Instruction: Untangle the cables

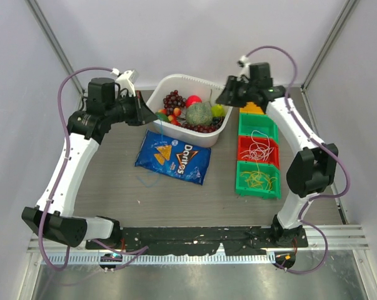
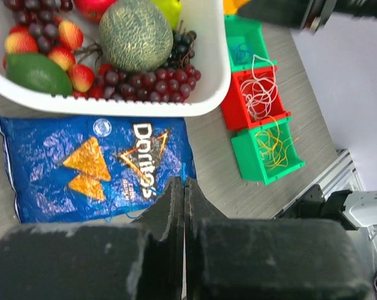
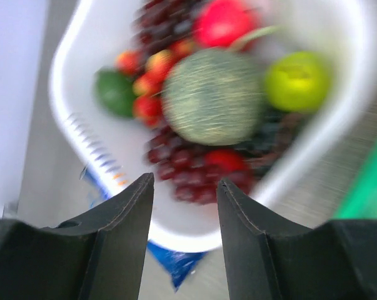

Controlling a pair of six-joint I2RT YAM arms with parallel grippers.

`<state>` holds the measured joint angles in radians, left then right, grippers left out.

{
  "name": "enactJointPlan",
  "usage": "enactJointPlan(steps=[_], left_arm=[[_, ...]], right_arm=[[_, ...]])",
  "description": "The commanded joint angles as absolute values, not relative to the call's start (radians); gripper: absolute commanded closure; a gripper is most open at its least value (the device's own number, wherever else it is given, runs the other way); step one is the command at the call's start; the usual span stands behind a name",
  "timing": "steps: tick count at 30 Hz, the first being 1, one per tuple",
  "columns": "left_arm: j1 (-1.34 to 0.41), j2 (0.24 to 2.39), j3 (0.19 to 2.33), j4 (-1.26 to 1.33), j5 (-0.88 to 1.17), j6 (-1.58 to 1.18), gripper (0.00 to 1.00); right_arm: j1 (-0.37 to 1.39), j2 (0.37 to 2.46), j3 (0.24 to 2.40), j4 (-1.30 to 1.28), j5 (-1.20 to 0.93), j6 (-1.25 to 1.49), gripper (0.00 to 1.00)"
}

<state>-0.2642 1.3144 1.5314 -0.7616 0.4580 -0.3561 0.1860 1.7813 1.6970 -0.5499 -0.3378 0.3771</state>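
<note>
Nearest the arm bases on the right of the counter, a green bin holds the yellow cable in a loose bunch. Just beyond it, touching, a red bin holds the white cable. The next green bin holds the blue cable, which is faint from above and shows only in the left wrist view. An orange bin past that is mostly hidden by the right arm.

Left of the bins, well apart from them, a blue Doritos bag lies flat. A thin blue cable runs off its near left corner.

Beyond the bag, a white basket holds a melon, grapes and other fruit; the right wrist view of it is blurred.

The left end effector is above the basket's left end with its fingers pressed together and a thin blue cable between them. The right end effector is above the basket's right end, with a narrow, empty gap between its fingers.
</note>
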Motion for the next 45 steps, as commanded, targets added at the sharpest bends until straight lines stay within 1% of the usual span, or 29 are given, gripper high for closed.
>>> enactJointPlan(steps=[1,4,6,7,11,17,20,28,31,34,38,40,45], left_arm=[[-0.259,1.324,1.611,-0.689,0.485,-0.333,1.00],[-0.253,1.315,1.629,-0.683,0.486,-0.333,1.00],[-0.253,1.304,1.632,-0.677,0.485,-0.333,1.00],[-0.255,1.299,1.629,-0.670,0.482,-0.334,1.00],[-0.253,1.282,1.628,-0.669,0.486,-0.350,1.00],[-0.253,1.249,1.625,-0.641,0.471,-0.379,1.00],[-0.253,1.244,1.631,-0.640,0.468,-0.382,1.00],[-0.253,1.255,1.667,-0.637,0.488,-0.388,1.00],[-0.253,1.253,1.669,-0.624,0.494,-0.394,1.00],[-0.253,1.255,1.671,-0.629,0.503,-0.396,1.00],[-0.253,1.246,1.660,-0.624,0.497,-0.396,1.00],[-0.253,1.247,1.673,-0.638,0.480,-0.390,1.00],[-0.253,1.239,1.669,-0.647,0.437,-0.391,1.00]], right_arm=[[0.392,1.781,1.756,-0.457,-0.574,0.215,0.50],[0.480,1.783,1.741,-0.414,-0.584,0.152,0.52],[0.525,1.752,1.685,-0.350,-0.583,0.121,0.52],[0.547,1.741,1.624,-0.278,-0.606,0.114,0.52],[0.591,1.715,1.516,-0.134,-0.664,0.100,0.51],[0.658,1.724,1.451,-0.054,-0.684,0.060,0.53],[0.692,1.723,1.393,0.038,-0.635,0.048,0.53],[0.741,1.740,1.413,0.170,-0.643,0.135,0.55],[0.750,1.739,1.413,0.183,-0.615,0.146,0.55],[0.750,1.746,1.425,0.187,-0.588,0.161,0.58],[0.752,1.727,1.411,0.204,-0.591,0.175,0.60],[0.752,1.714,1.404,0.152,-0.559,0.132,0.60],[0.750,1.620,1.332,0.007,-0.379,-0.049,0.59]])
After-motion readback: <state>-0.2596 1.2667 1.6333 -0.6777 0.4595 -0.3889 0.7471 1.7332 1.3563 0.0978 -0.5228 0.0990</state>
